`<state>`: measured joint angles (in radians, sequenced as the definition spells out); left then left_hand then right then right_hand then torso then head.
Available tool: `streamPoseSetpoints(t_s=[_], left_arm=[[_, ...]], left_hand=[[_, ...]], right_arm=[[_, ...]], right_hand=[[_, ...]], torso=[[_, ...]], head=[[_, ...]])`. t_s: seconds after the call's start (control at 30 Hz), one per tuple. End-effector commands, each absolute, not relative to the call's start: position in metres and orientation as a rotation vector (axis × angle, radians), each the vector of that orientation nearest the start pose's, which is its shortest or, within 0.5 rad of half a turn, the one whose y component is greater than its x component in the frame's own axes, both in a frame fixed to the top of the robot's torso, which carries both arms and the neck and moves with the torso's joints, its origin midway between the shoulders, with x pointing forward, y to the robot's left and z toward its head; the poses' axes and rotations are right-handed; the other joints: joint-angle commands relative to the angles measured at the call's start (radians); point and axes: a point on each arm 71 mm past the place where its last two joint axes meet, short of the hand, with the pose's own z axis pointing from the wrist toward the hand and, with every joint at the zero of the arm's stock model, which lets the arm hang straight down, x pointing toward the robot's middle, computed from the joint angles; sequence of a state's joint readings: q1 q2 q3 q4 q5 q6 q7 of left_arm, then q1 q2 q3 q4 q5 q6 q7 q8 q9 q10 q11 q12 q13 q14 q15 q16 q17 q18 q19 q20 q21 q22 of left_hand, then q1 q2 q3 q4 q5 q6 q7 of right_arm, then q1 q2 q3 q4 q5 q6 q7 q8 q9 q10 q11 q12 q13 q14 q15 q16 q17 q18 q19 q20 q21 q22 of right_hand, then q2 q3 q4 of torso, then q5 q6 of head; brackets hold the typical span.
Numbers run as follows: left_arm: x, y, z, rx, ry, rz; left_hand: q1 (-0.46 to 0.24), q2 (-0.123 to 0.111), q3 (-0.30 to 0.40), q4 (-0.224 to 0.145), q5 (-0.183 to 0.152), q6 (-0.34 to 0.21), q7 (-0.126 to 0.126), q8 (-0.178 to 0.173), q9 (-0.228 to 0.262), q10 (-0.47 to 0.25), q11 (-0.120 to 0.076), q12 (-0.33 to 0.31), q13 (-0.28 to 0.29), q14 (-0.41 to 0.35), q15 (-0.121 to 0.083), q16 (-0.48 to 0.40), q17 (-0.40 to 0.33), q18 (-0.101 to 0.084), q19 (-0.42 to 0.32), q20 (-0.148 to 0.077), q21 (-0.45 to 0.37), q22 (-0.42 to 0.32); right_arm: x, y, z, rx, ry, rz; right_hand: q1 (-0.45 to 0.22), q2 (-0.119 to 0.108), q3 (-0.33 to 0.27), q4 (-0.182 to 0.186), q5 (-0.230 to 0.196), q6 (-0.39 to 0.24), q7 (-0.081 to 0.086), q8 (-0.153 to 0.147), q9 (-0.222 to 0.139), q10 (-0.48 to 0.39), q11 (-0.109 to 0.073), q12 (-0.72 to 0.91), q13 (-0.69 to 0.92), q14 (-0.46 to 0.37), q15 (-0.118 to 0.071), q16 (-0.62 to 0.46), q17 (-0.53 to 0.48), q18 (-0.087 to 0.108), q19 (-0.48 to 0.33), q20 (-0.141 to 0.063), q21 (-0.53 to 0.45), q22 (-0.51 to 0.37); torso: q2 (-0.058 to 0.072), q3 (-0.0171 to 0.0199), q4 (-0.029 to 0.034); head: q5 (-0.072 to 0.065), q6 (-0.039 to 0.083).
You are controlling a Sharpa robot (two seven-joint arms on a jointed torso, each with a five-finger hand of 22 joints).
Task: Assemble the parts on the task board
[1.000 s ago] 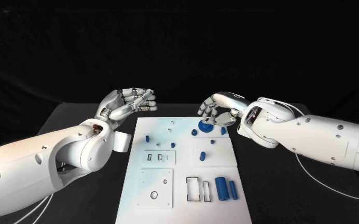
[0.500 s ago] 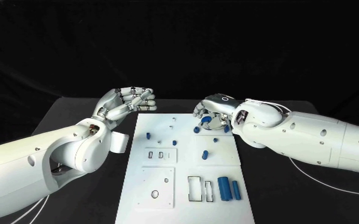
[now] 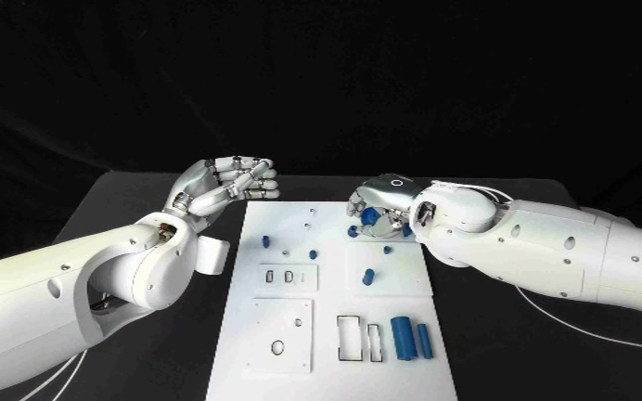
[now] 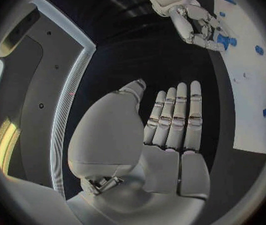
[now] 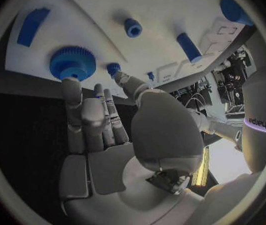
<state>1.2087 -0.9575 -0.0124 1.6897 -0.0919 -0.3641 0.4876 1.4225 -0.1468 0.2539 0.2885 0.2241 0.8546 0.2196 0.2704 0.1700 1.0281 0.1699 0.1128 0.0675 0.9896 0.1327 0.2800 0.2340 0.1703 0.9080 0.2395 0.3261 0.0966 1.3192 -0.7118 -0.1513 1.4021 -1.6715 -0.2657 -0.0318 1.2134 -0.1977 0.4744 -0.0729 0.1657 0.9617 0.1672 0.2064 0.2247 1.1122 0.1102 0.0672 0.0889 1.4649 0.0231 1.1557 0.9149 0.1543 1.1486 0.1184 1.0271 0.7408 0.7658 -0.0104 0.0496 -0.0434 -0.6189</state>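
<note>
The right hand reaches over the task board, one fingertip touching the rim of a blue gear near the board's edge. Further in on the board stand a small blue ring-shaped part and a blue cylinder.

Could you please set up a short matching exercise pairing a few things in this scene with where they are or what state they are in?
Things:
1. left hand
2. right hand
3. blue gear
4. two blue cylinders

Descriptions:
A. lying side by side on the near right part of the task board
B. holds nothing, off the board's left edge
C. reaching down at the gear
D. under the right hand's fingertips

Pairs: 1-B, 2-C, 3-D, 4-A
</note>
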Motion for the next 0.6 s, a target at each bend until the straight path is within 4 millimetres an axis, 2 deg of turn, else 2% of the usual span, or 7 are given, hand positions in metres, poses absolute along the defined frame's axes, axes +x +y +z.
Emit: streamPoseSetpoints(t_s=[0.03, 0.27, 0.43, 0.6], left_arm=[[0.4616, 0.2162, -0.1413, -0.955, 1.311, -1.629], [0.4616, 0.2157, -0.1415, -0.960, 1.314, -1.631], [0.4617, 0.2163, -0.1418, -0.963, 1.315, -1.629], [0.4618, 0.2161, -0.1419, -0.964, 1.317, -1.629]], left_hand=[[-0.017, 0.002, -0.009, 0.002, -0.006, 0.000, 0.011, -0.003, -0.002, 0.001, 0.008, -0.006, -0.001, -0.009, 0.002, -0.005, 0.003, 0.013, 0.004, 0.001, -0.005, -0.002], [-0.025, 0.004, -0.013, 0.003, -0.007, -0.001, 0.013, -0.005, -0.002, 0.000, 0.009, -0.009, -0.001, -0.009, 0.002, -0.007, 0.005, 0.013, 0.004, 0.002, -0.006, -0.004], [-0.027, 0.005, -0.014, 0.003, -0.007, -0.001, 0.013, -0.005, -0.002, -0.001, 0.009, -0.010, -0.001, -0.009, 0.003, -0.007, 0.005, 0.013, 0.004, 0.002, -0.007, -0.004], [-0.027, 0.005, -0.014, 0.003, -0.007, -0.001, 0.013, -0.005, -0.002, -0.001, 0.009, -0.010, -0.001, -0.009, 0.003, -0.007, 0.005, 0.013, 0.004, 0.002, -0.007, -0.004]], right_arm=[[0.5074, -0.1591, -0.1769, -0.567, 1.622, 0.506], [0.5070, -0.1562, -0.1789, -0.569, 1.622, 0.511], [0.5064, -0.1546, -0.1793, -0.570, 1.614, 0.520], [0.5061, -0.1532, -0.1799, -0.572, 1.615, 0.525]], right_hand=[[0.005, -0.003, -0.007, 0.001, -0.003, 0.001, 0.001, -0.003, 0.003, -0.007, -0.002, 0.009, 0.002, 0.018, 0.003, 0.018, 0.016, -0.011, 0.013, -0.001, 0.015, 0.019], [0.010, 0.003, -0.004, 0.002, -0.002, 0.004, 0.001, -0.003, 0.005, -0.006, -0.003, 0.013, 0.003, 0.019, 0.003, 0.036, 0.032, -0.014, 0.024, -0.001, 0.037, 0.049], [0.015, 0.011, 0.006, 0.006, -0.009, 0.012, 0.000, -0.001, 0.009, 0.009, -0.005, 0.025, 0.006, 0.020, 0.002, 0.070, 0.063, -0.023, 0.051, -0.001, 0.084, 0.115], [0.018, 0.018, 0.017, 0.009, -0.014, 0.021, -0.003, 0.003, 0.013, 0.019, -0.008, 0.032, 0.007, 0.021, 0.000, 0.088, 0.078, -0.028, 0.065, -0.002, 0.108, 0.149]], torso=[[0.004, 0.0017, 0.0001], [0.006, 0.0015, 0.0025], [0.007, 0.0017, -0.0004], [0.008, 0.0022, 0.0002]], head=[[0.002, 0.003], [0.003, -0.001], [0.006, -0.001], [0.005, 0.001]])
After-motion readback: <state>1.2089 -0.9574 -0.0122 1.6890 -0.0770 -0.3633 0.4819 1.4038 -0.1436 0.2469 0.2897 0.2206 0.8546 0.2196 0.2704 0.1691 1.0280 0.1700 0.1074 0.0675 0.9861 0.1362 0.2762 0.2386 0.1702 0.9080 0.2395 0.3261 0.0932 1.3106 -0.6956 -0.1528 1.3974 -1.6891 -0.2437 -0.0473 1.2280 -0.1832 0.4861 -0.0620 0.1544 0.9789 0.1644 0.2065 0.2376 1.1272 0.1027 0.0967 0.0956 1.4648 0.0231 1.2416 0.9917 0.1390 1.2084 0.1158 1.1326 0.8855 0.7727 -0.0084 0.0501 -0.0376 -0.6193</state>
